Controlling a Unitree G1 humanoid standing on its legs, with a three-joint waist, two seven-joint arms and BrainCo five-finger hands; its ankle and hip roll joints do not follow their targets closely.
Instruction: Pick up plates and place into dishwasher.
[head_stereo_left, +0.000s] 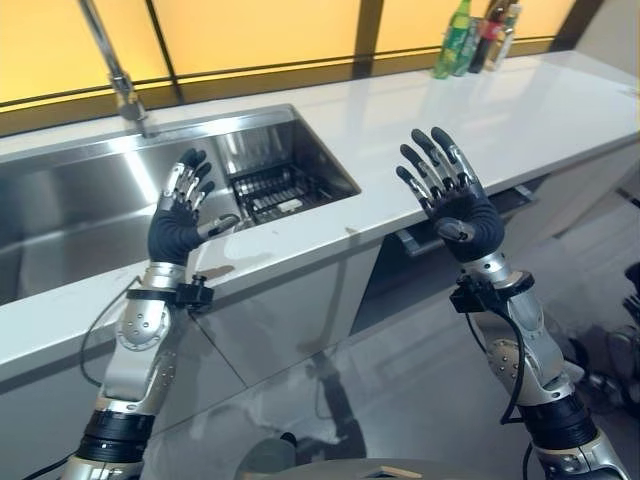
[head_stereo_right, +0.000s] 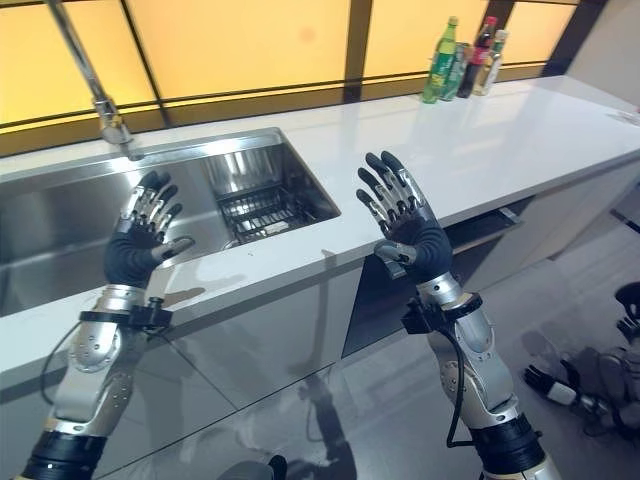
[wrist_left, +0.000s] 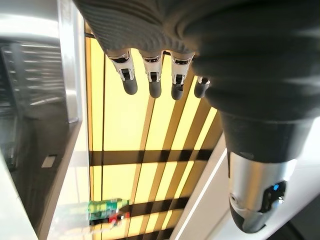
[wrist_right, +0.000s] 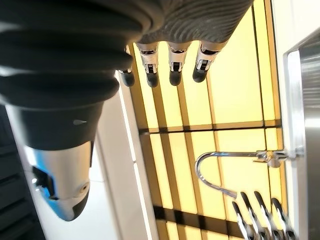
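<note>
Sink (head_stereo_left: 90, 215), a stainless basin set into the white table (head_stereo_left: 420, 130), serves as the landmark. Left hand (head_stereo_left: 180, 225) is raised in front of the sink's near edge, fingers straight and spread, holding nothing. Faucet (head_stereo_left: 125, 85) rises behind the sink. Dish rack (head_stereo_left: 270, 192) sits in the sink's right-hand part; no plates can be made out on it. Right hand (head_stereo_left: 455, 205) is raised to the right of the sink, before the table edge, fingers extended, empty. Bottles (head_stereo_left: 478, 38) stand far right of the sink, at the table's back.
</note>
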